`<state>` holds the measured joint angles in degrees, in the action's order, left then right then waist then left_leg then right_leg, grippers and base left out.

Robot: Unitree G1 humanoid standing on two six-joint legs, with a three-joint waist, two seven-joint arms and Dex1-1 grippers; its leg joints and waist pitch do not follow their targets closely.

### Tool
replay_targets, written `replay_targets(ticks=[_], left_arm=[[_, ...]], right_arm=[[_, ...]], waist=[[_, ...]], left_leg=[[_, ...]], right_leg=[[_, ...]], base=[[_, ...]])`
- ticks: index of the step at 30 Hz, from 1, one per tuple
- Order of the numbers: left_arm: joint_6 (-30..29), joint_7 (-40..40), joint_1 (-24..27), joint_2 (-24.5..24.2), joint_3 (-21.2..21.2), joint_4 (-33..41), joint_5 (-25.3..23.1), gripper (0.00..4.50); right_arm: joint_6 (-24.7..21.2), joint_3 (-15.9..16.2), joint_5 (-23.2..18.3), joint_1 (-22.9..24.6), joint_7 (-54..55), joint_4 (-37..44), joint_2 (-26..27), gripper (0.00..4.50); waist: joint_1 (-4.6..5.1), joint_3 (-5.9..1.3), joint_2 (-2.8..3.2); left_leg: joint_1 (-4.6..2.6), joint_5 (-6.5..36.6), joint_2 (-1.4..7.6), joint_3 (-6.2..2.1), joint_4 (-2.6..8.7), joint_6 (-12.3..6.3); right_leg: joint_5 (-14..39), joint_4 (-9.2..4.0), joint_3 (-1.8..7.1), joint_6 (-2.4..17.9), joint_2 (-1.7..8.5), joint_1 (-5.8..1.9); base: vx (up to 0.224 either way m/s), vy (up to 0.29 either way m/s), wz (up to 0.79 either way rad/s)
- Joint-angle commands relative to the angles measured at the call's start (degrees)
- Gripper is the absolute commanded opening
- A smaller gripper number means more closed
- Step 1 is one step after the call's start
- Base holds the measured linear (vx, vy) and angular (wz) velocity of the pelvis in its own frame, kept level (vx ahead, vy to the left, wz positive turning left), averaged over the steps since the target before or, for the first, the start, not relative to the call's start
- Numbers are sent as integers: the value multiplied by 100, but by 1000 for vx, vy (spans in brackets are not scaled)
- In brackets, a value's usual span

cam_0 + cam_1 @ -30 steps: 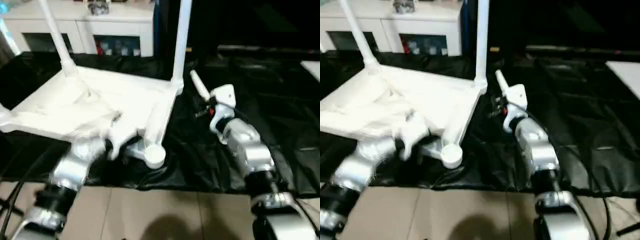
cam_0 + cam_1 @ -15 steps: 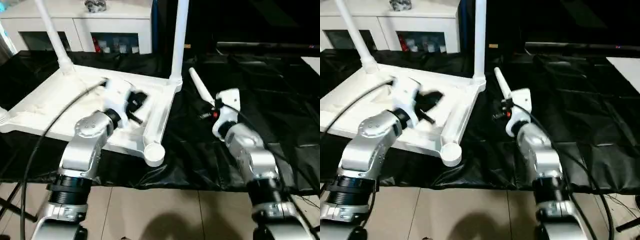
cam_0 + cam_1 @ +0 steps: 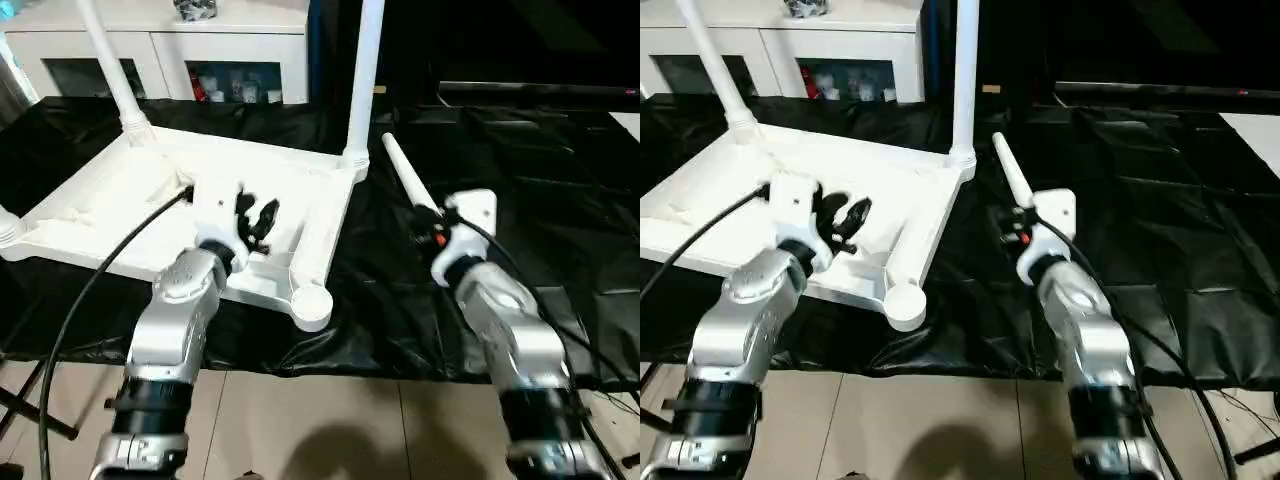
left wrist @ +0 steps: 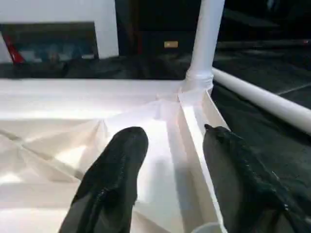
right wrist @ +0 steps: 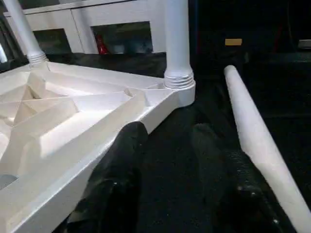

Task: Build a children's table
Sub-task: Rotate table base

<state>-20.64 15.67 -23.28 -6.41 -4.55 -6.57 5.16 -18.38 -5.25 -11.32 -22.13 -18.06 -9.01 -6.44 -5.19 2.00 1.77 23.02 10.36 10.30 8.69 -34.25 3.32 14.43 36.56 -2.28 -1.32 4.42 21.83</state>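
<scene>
Under the left gripper [image 4: 167, 165] lies the table [image 3: 120, 215], upside down on a black sheet [image 3: 1160, 200], its ribbed underside facing up. That gripper hangs over the near right part of the top, its two black fingers [image 3: 252, 215] spread apart with nothing between them; in the left wrist view one finger is over the flat panel inside the rim and the other over the rim wall, and I cannot tell whether either touches the plastic. Just beyond the fingers a leg [image 4: 205, 34] stands upright in the far right corner socket, and a second leg [image 3: 105, 65] rises from the far left socket, leaning a little. Nearer than the gripper, at the table's closest corner, an empty round socket [image 3: 311, 305] shows. To the right of the table, apart from it, the right gripper [image 5: 167, 160] is held low over the sheet, its fingers [image 5: 121, 165] also parted and empty. One of them sits close beside the table's right edge, the other close to a loose leg [image 3: 1012, 172] that lies on the sheet and points away past the gripper's outer side, its far tip reaching near the upright leg's socket. A black cable [image 3: 90, 290] runs from the left wrist back along the silver forearm. Far beyond both grippers, past the sheet's edge, stands a white cabinet [image 3: 160, 40] with open shelf spaces.
</scene>
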Motion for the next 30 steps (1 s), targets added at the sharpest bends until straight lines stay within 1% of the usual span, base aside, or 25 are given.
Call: replay_targets(ticks=[1,3,6,8,9,10,11,12,13,15,16,18,19,21,22,23,24,25,26,27,28,29,30], left_arm=[[-46,-74,25,-12,45,85,-56,274],[-49,-68,47,-22,93,107,-58,282],[-29,-84,102,-41,169,127,-74,310],[81,-145,103,-50,220,60,-173,324],[128,-213,91,-26,232,16,-229,326],[172,-257,84,-7,252,-16,-275,326],[152,-269,74,17,278,-52,-287,326],[124,-278,74,42,309,-77,-296,326],[81,-264,70,52,371,-95,-322,326],[121,-175,110,68,471,-52,-316,326],[161,-115,150,76,535,0,-308,326],[165,-117,239,111,597,86,-299,326],[187,-141,256,116,593,65,-309,326],[280,-216,306,137,530,-4,-307,326],[313,-241,344,138,511,-25,-312,326],[304,-257,379,122,532,-25,-346,326],[295,-268,402,109,552,-20,-370,326],[302,-258,430,98,567,0,-375,326],[282,-235,458,90,575,28,-347,326],[280,-217,503,87,583,60,-329,326],[292,-210,534,78,596,76,-322,326],[338,-200,573,56,619,96,-337,326],[336,-214,590,53,603,104,-334,326]], right_arm=[[-114,-56,-43,71,57,173,-22,206],[-150,-38,-48,121,88,247,-22,213],[-243,-29,-55,212,160,420,-13,249],[-331,-23,1,262,253,549,-19,259],[-381,-14,96,284,373,605,-37,282],[-418,-7,168,302,474,634,-53,282],[-428,-12,212,310,536,634,-60,282],[-443,-15,250,331,597,652,-66,291],[-445,-6,257,354,603,697,-68,291],[-534,-12,211,388,611,796,-53,291],[-602,-6,193,416,618,877,-49,291],[-712,-28,176,485,708,998,-22,291],[-721,-43,200,502,780,1002,-11,291],[-759,-89,230,541,946,989,25,291],[-753,-115,230,581,1008,985,49,291],[-766,-130,226,630,1020,975,56,291],[-780,-139,224,664,1022,971,60,291],[-769,-149,231,701,1034,962,67,291],[-781,-185,214,736,1066,960,93,291],[-823,-239,175,784,1104,963,128,291],[-866,-273,149,818,1135,965,148,291],[-869,-267,151,864,1139,983,149,291],[-855,-245,156,891,1125,998,142,291]], waist=[[-8,-342,-17],[-4,-340,-15],[6,-344,-7],[13,-346,7],[20,-346,4],[26,-347,30],[26,-347,30],[31,-349,64],[32,-348,55],[34,-350,93],[32,-351,78],[38,-352,68],[36,-356,81],[52,-339,80],[60,-341,87],[69,-332,66],[61,-331,88],[54,-329,79],[50,-328,89],[57,-328,35],[48,-327,56],[45,-325,18],[33,-325,53]], left_leg=[[-133,367,198,-26,360,-178],[-134,357,200,-27,359,-176],[-132,278,192,-27,350,-176],[-136,260,191,-27,345,-168],[-138,269,193,-27,343,-152],[-144,284,193,-34,348,-108],[-144,284,193,-34,348,-108],[-153,358,188,-36,346,-22],[-150,367,188,-37,353,-5],[-154,429,185,-40,349,58],[-149,434,182,-39,347,62],[-136,354,178,-41,346,36],[-139,332,177,-43,343,35],[-126,382,175,-44,354,42],[-137,457,175,-41,355,59],[-139,558,177,-36,365,63],[-145,616,186,-42,370,73],[-147,627,190,-43,374,70],[-145,621,190,-47,377,74],[-139,598,189,-40,379,55],[-134,574,188,-43,379,48],[-138,564,191,-33,376,25],[-141,541,193,-36,375,16]], right_leg=[[-1248,-362,187,1180,282,-278],[-1241,-365,190,1151,280,-275],[-1365,-356,190,1134,272,-278],[-1403,-353,189,1131,266,-277],[-1424,-358,193,1107,264,-279],[-1394,-362,186,1083,260,-275],[-1394,-362,186,1083,260,-275],[-1374,-362,189,1064,259,-278],[-1369,-365,187,1056,256,-279],[-1362,-364,188,1031,258,-275],[-1400,-363,192,1027,258,-285],[-1512,-351,188,1040,255,-296],[-1518,-352,188,1041,257,-296],[-1419,-366,186,1038,262,-297],[-1318,-379,189,1029,263,-291],[-1185,-396,192,1035,262,-285],[-1072,-399,195,1033,267,-282],[-1046,-402,193,1024,264,-278],[-1027,-398,192,1017,262,-273],[-1037,-401,195,1007,260,-280],[-1037,-390,195,1016,267,-280],[-1024,-406,200,1013,267,-272],[-1011,-397,197,1006,266,-260]], base=[[0,0,0],[0,0,0],[0,0,0],[0,0,0],[0,0,0],[0,0,0],[0,0,0],[0,0,0],[0,0,0],[0,0,0],[0,0,0],[0,0,0],[0,0,0],[0,0,0],[0,0,0],[0,0,0],[0,0,0],[0,0,0],[0,0,0],[0,0,0],[0,0,0],[0,0,0],[0,0,0]])
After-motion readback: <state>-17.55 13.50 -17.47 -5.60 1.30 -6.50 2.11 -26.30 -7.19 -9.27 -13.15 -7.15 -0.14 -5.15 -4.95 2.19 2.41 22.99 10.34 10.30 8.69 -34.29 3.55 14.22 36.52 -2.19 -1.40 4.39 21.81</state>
